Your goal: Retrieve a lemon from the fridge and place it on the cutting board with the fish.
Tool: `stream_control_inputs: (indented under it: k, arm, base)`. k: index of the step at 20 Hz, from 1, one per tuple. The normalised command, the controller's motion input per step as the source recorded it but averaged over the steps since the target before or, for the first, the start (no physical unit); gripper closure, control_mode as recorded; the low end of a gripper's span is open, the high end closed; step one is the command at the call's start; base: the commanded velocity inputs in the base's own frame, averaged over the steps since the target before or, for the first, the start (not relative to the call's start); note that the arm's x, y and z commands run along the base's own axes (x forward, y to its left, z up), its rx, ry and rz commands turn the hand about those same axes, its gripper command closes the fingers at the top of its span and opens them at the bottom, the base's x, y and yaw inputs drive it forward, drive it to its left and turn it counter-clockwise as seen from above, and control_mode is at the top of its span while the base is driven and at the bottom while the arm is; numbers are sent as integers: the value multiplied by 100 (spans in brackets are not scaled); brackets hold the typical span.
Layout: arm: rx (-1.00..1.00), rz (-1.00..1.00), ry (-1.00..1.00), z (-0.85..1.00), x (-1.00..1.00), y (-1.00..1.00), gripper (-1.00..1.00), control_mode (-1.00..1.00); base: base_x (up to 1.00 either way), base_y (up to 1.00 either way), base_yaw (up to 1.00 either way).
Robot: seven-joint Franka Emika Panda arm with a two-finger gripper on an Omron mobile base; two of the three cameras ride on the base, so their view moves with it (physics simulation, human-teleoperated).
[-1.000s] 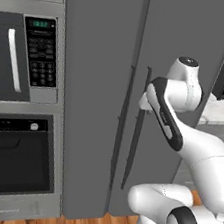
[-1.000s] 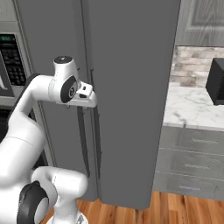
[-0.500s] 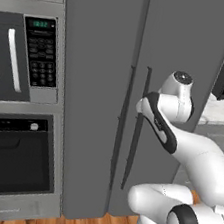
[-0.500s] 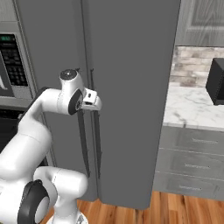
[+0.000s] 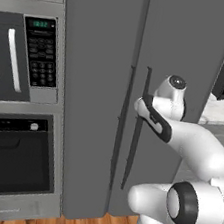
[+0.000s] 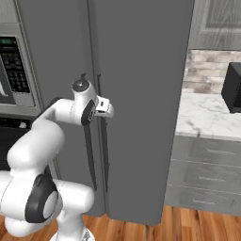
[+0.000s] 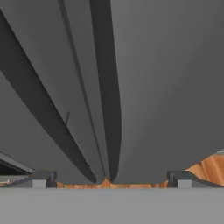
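Kitchen wall with one fridge (image 5: 184, 43) and a count of the fittings around it.

The fridge has two doors, both shut, and two long dark vertical handles (image 5: 138, 128) side by side at the seam between them. To the left of the fridge stands one black-fronted microwave (image 5: 20, 58) with one keypad panel, and directly below that one oven (image 5: 14, 156). To the right of the fridge runs one pale marble counter (image 6: 212, 115), with one dark boxy appliance (image 6: 231, 89) resting on it and three grey drawers (image 6: 207, 164) stacked beneath. One white robot arm (image 5: 190, 145) stands in front of the fridge, and two small dark fingertips (image 7: 41, 178) show in the hand view.
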Motion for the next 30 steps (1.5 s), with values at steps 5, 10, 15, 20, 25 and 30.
stream_control_inputs:
  k: [5, 10, 15, 20, 25, 30]
  arm:
    - [0, 0, -7, -17, 41, 0, -100, -100]
    - [0, 0, -6, -22, 39, 0, -100, -100]
    - [-1, 0, -6, -18, 38, 0, -100, -100]
    - [0, 0, -1, -7, 44, 0, -100, -100]
    - [0, 0, -2, -9, 41, 0, -100, -100]
    - [0, 0, -4, -10, 47, 0, 100, -100]
  base:
    - [0, 0, 0]
    - [0, 0, 0]
    - [0, 0, 0]
    - [0, 0, 0]
    - [0, 0, 0]
    - [0, 0, 0]
